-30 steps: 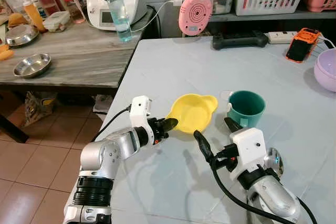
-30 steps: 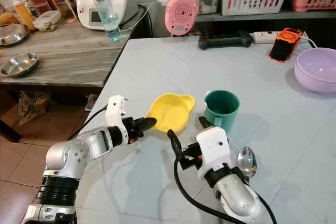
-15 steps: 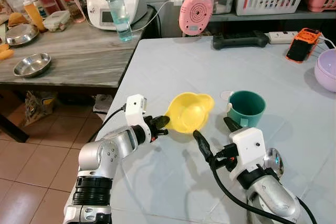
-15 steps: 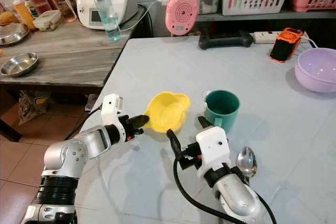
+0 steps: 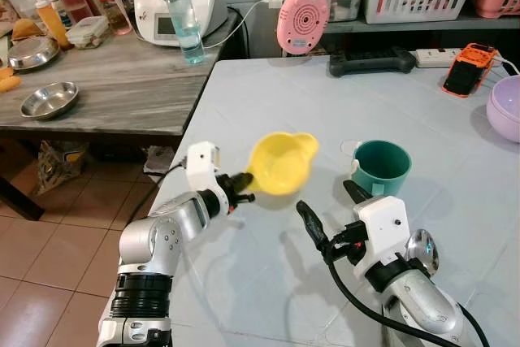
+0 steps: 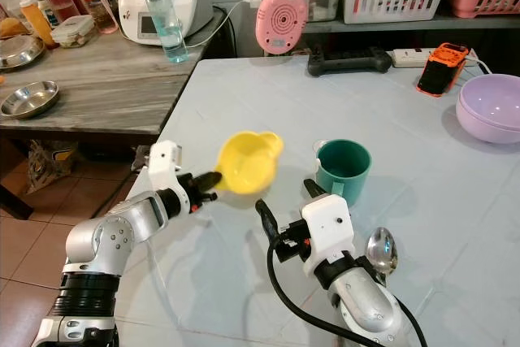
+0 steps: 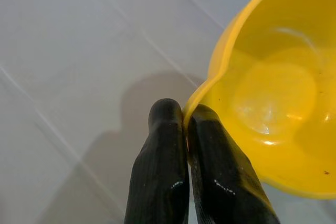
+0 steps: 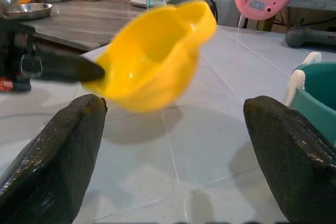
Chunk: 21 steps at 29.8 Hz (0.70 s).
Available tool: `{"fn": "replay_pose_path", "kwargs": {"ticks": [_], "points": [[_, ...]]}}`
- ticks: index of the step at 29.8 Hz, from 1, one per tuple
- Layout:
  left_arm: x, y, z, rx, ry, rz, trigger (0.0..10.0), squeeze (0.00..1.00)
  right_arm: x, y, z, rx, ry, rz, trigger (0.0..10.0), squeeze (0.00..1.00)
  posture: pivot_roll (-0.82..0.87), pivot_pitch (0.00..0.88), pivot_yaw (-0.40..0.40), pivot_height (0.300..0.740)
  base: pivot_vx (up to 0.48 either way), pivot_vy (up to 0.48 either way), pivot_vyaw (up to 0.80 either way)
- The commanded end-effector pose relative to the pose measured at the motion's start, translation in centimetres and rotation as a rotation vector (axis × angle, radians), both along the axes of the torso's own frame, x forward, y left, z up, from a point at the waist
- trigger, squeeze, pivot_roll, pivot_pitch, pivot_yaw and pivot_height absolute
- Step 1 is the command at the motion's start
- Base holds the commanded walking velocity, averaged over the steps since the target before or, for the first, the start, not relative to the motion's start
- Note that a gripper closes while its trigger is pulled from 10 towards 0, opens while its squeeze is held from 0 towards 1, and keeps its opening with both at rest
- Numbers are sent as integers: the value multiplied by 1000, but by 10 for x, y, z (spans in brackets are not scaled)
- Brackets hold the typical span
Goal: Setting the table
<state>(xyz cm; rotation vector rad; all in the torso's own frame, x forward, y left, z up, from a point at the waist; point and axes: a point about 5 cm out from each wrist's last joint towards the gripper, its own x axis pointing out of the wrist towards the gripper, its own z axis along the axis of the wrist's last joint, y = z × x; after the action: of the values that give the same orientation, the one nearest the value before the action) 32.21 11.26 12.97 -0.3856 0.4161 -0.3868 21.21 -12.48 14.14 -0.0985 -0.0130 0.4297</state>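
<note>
Lifted clear of the tabletop (image 5: 268,103) since a second ago, the yellow bowl (image 5: 281,163) is now carried in the air, tipped on its side, where earlier it lay flat beside the green mug (image 5: 381,166). The left end effector (image 5: 240,182) is clamped on the bowl's rim, its two black fingers (image 7: 163,166) pressed together with only the thin lip between them, as is seen in the left wrist view. The right end effector (image 5: 331,210) is held low over the tabletop with its fingers spread wide apart, gripping nothing, just in front of the mug.

A slip is the main risk: the bowl is pinched at one edge only and hangs tilted, so a quick swing could rotate it out of the grip and drop it. A knock against the mug or the open right fingers is also possible, given how near both stand.

The bowl is blurred in the right wrist view, so its exact tilt is hard to judge. A spoon (image 6: 380,249), apparently lying by the right arm, is partly hidden. The purple bowl (image 5: 505,107) is cut off at the frame edge.
</note>
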Motion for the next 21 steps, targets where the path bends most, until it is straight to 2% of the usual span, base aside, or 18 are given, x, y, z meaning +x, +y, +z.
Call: {"fn": "replay_pose_path", "kwargs": {"ticks": [1,2,5,7,9,10,11,13,14,17,19,20,21], "points": [[4,10,10,60,-67,38,0,0,2,0,-1,2,5,-2,10000,0,-129,30,129,740,0,0,0],[4,19,11,97,-107,81,0,0,4,-1,-1,-5,-2,-7,10000,0,-124,24,125,740,0,0,0],[4,31,15,164,-179,129,0,0,6,-2,0,-12,-14,-15,10000,0,-120,20,122,740,0,0,0],[3,37,17,189,-216,163,0,0,8,-3,1,-13,-24,-25,10000,0,-115,16,119,740,0,0,0],[-1,50,18,214,-264,246,0,0,11,-2,5,-11,-50,-48,10000,0,-109,11,115,740,0,0,0],[-1,50,18,214,-264,246,0,0,11,-2,5,-11,-50,-48,10000,0,-109,11,115,740,0,0,0],[-2,57,19,262,-319,287,0,0,13,-1,6,-7,-62,-58,10000,0,-107,12,113,740,0,0,0],[-3,59,20,280,-340,296,0,0,14,0,7,-6,-66,-61,10000,0,-107,12,113,740,0,0,0],[-6,61,21,336,-404,316,0,0,15,0,8,0,-76,-71,10000,0,-104,10,108,740,0,0,0],[-12,62,20,432,-465,350,0,0,19,1,11,16,-90,-93,10000,0,-103,11,105,740,0,0,0],[-16,58,17,423,-478,331,2706,0,20,1,12,16,-95,-103,10000,0,-103,12,104,740,0,0,0],[-17,57,16,432,-485,326,3373,0,20,2,12,17,-96,-105,10000,0,-103,12,104,740,0,0,0],[-19,56,13,445,-489,320,4627,0,21,2,12,17,-95,-107,10000,0,-105,12,103,740,0,0,0]]}}
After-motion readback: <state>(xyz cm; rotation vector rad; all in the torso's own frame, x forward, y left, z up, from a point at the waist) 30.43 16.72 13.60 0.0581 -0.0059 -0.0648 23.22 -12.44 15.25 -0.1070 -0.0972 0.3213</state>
